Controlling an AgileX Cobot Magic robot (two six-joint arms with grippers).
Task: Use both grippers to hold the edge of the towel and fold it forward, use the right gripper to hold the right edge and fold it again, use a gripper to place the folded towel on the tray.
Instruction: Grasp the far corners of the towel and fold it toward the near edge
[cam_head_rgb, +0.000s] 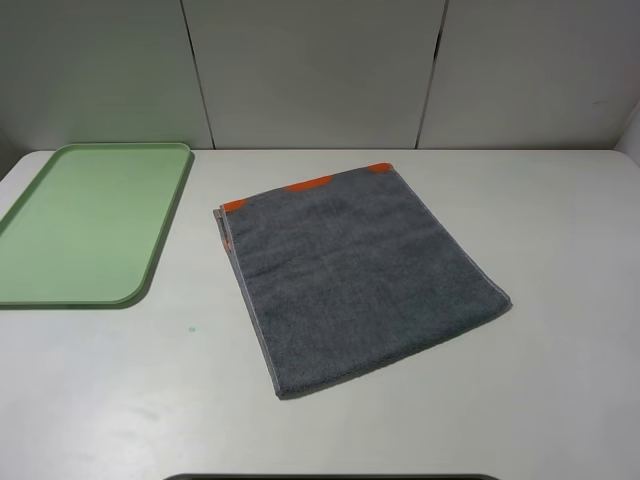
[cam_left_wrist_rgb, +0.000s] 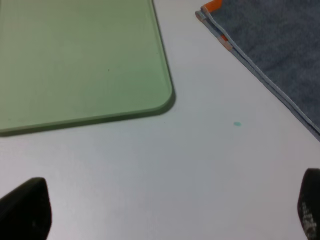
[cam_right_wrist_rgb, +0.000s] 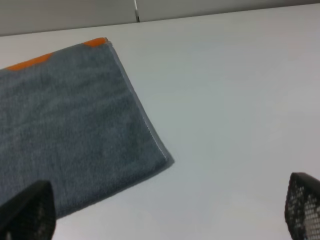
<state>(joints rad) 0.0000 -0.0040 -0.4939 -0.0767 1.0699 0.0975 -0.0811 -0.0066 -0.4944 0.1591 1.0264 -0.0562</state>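
The dark grey towel (cam_head_rgb: 360, 270) lies flat on the white table, slightly skewed, with orange patches along its far end. Its left side shows stacked layers, and its folded near edge (cam_head_rgb: 390, 355) faces the front. The pale green tray (cam_head_rgb: 90, 220) sits empty at the far left. Neither arm shows in the high view. My left gripper (cam_left_wrist_rgb: 167, 210) is open over bare table, between the tray (cam_left_wrist_rgb: 75, 60) corner and the towel (cam_left_wrist_rgb: 280, 45). Beside the towel (cam_right_wrist_rgb: 65, 125) and its right edge (cam_right_wrist_rgb: 142, 115), my right gripper (cam_right_wrist_rgb: 165, 210) is open, holding nothing.
White wall panels (cam_head_rgb: 320, 70) close off the back of the table. A small green speck (cam_head_rgb: 190, 327) marks the tabletop between tray and towel. A dark strip (cam_head_rgb: 330, 477) runs along the bottom of the high view.
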